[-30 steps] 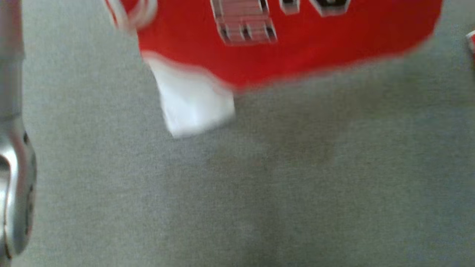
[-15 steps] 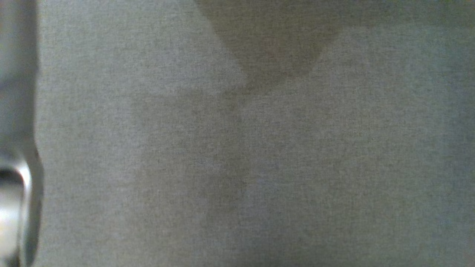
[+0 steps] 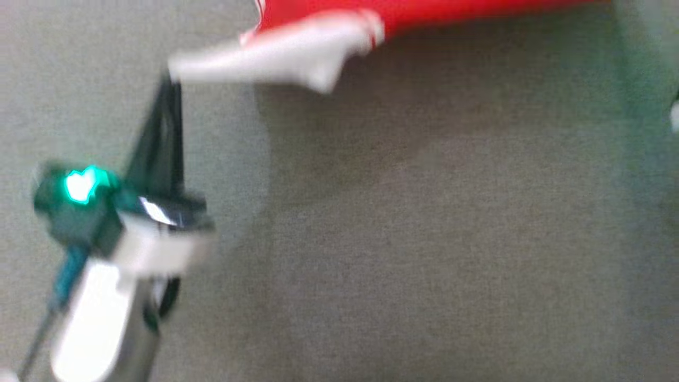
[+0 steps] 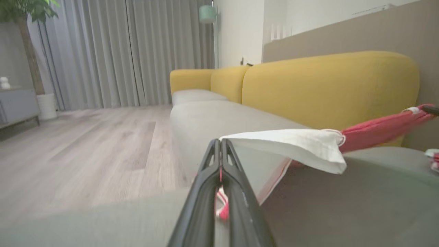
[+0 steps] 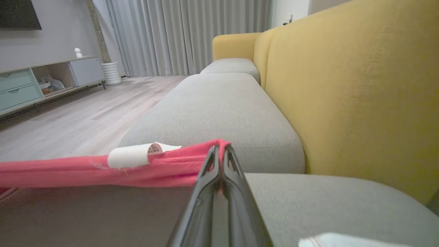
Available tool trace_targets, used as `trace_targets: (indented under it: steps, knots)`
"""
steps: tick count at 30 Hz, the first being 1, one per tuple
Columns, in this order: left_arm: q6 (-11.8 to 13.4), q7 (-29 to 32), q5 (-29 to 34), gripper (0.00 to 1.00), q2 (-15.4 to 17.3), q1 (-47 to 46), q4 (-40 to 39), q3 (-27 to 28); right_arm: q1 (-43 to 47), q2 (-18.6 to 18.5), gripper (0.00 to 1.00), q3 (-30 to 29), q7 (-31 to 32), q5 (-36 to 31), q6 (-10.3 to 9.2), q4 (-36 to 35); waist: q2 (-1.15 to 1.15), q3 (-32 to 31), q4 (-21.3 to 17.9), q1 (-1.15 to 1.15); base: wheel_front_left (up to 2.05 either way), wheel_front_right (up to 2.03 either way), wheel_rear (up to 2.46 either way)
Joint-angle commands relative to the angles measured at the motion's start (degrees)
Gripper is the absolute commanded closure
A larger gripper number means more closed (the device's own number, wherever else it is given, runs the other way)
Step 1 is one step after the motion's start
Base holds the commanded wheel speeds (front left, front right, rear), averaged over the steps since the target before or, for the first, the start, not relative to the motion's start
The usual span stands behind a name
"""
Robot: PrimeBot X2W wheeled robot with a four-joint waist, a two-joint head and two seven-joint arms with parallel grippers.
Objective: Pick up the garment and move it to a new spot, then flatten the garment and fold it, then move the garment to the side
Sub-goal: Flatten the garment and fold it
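Grey fabric sofa seat [image 3: 424,239], red-and-white cloth garment [image 4: 377,129] stretched above it, left end effector [image 4: 220,144] clamped on its white sleeve [image 4: 291,145], right end effector [image 5: 219,149] pinching its red edge.

A long sofa [image 5: 343,85] has rounded yellow backrests and grey seat cushions [image 5: 219,109] set in a row. Beside it lies a pale wood-plank floor [image 4: 85,144]. Grey curtains [image 4: 137,51] hang in full-length folds across the far end. Near them a plant [image 4: 27,10] stands in a ribbed white pot [image 5: 111,72]. A low cabinet [image 5: 79,70] with 2 teal drawers [image 5: 15,87] sits against a grey wall [image 5: 58,31], under a dark screen [image 5: 17,13], with a small white figure [image 5: 78,52] on top. A mint lamp shade [image 4: 206,13] hangs by a white wall [image 4: 240,31]. A brown panel [image 4: 343,37] rises behind the sofa.
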Motion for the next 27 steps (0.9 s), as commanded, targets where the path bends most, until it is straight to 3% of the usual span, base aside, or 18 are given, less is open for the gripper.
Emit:
trace_targets:
  steps: [1, 10, 15, 20, 27]
  knots:
    - [0.5, -0.3, 0.2, 1.00, 2.1, -0.5, -2.3, 2.4, 1.7, -0.9, 1.00, -0.6, -0.6, 0.1, -0.04, -1.8, 0.00, -1.7, 0.0, 0.02, 0.00, 0.00, 0.00]
    - [3.1, -0.3, -0.6, 1.00, -2.0, 19.6, -4.8, 3.8, 27.1, 4.0, 1.00, -12.4, -0.6, -4.7, -0.04, -12.3, 0.00, -6.4, 0.4, 0.02, 0.00, 0.00, 0.00]
    - [2.2, -0.3, -1.9, 1.00, -3.4, 26.6, -3.8, 3.7, 37.4, 7.1, 1.00, -16.9, -0.6, -6.4, -0.04, -17.7, 0.00, -6.7, 0.1, 0.02, 0.00, 0.00, 0.00]
    - [1.4, 1.5, -3.1, 1.00, -3.9, 22.7, -2.0, 3.2, 37.9, 9.2, 1.00, -17.7, 1.4, -7.6, -0.04, -18.9, 0.00, -6.0, -0.3, 0.02, 0.00, 0.00, 0.00]
    - [-0.2, 4.6, -3.6, 1.00, -4.4, 9.3, 1.6, 2.9, 30.5, 9.7, 1.00, -15.8, 3.1, -9.7, -0.04, -16.8, 0.00, -2.7, -0.8, 0.02, 0.00, 0.00, 0.00]
